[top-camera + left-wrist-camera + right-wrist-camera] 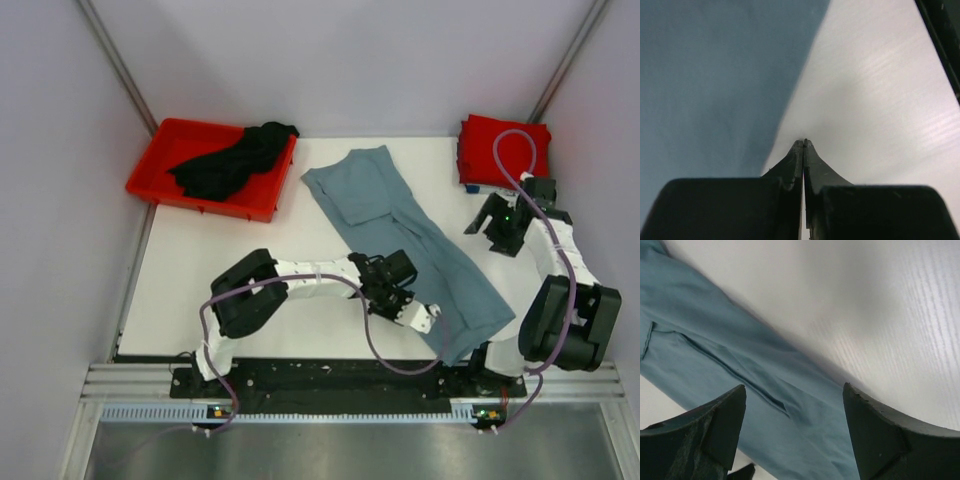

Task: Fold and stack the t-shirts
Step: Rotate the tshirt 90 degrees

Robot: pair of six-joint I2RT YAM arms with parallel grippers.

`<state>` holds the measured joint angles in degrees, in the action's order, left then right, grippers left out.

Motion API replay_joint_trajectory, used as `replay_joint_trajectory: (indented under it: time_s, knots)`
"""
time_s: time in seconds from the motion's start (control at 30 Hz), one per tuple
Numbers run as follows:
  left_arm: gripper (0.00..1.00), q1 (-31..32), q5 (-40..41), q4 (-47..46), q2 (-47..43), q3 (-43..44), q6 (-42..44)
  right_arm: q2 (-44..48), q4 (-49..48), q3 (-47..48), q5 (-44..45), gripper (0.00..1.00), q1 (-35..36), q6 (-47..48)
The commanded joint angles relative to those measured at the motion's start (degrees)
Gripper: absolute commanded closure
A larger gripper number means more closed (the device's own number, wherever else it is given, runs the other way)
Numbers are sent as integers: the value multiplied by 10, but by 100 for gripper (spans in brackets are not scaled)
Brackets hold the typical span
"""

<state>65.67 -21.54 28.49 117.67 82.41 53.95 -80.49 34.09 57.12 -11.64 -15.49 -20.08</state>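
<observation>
White tabletop (220,250) is stretching out ahead of my two arms, with pale walls closing it in on three sides. Lying across its middle is the grey-blue t-shirt (400,225), folded lengthwise into a long band. Its long axis is running diagonally, from the far centre of the table down toward my near right, where the wider end is lying just ahead of my right arm's base. A folded-over flap is lying on the far half.

My left gripper (430,317) is reaching across to the near end of that band, at its left edge. Only the left wrist camera is showing the detail: my two dark fingers (790,170) are pressing flat together, tips resting right where blue cloth is meeting bare table. I cannot tell whether any cloth is caught between them.

My right gripper (794,387) is hanging just right of the band's middle, jaws standing wide apart and holding nothing. Its own camera is looking down on a stitched seam in the blue cloth, detail the overhead view is not giving.

The overhead view alone is taking in the rest. The red t-shirt (505,148) is sitting folded square at the far right corner, well apart from the blue one. The black t-shirt (235,160) is lying crumpled in the red bin (160,170) at the far left, one end spilling onto the bin's far rim.
</observation>
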Motion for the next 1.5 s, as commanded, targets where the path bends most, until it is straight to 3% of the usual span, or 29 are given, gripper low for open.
replay_joint_trajectory:
  time_s: [0.0, 0.2, 0.3, 0.37, 0.47, 0.57, 0.7, 0.9, 1.1, 1.13, 1.3, 1.47]
  knots:
    - [100, -56, 34, 57, -37, -84, 30, -29, 19, 31, -53, 24, 44, 31]
    - [100, -118, 33, 72, -97, -114, 27, -62, 60, 55, 4, 24, 107, 55]
    - [80, -118, 26, 76, -116, -93, 20, -49, 73, 62, 39, 39, 121, 60]
    - [66, -131, 17, 91, -121, -68, 5, -21, 90, 67, 75, 40, 173, 81]
    - [59, -172, 2, 97, -126, -32, -36, -8, 133, 60, 98, 42, 253, 73]
    - [57, -229, 24, 69, -132, -18, -88, -6, 149, 20, 80, 48, 308, 17]
    - [55, -276, 157, -16, -112, -9, -152, -10, 136, -35, 76, 45, 386, -47]
    - [58, -322, 293, -59, -18, 71, -91, 9, 140, -97, 78, 44, 404, -122]
    - [57, -349, 311, -97, 71, 151, -9, 12, 148, -162, 78, 48, 405, -183]
    - [57, -349, 316, -101, 84, 161, 3, 5, 143, -166, 76, 50, 405, -187]
    - [58, -353, 360, -107, 165, 243, 18, -33, 75, -180, 46, 83, 406, -202]
    - [63, -370, 373, -101, 237, 342, 14, -88, 18, -150, 7, 89, 439, -220]
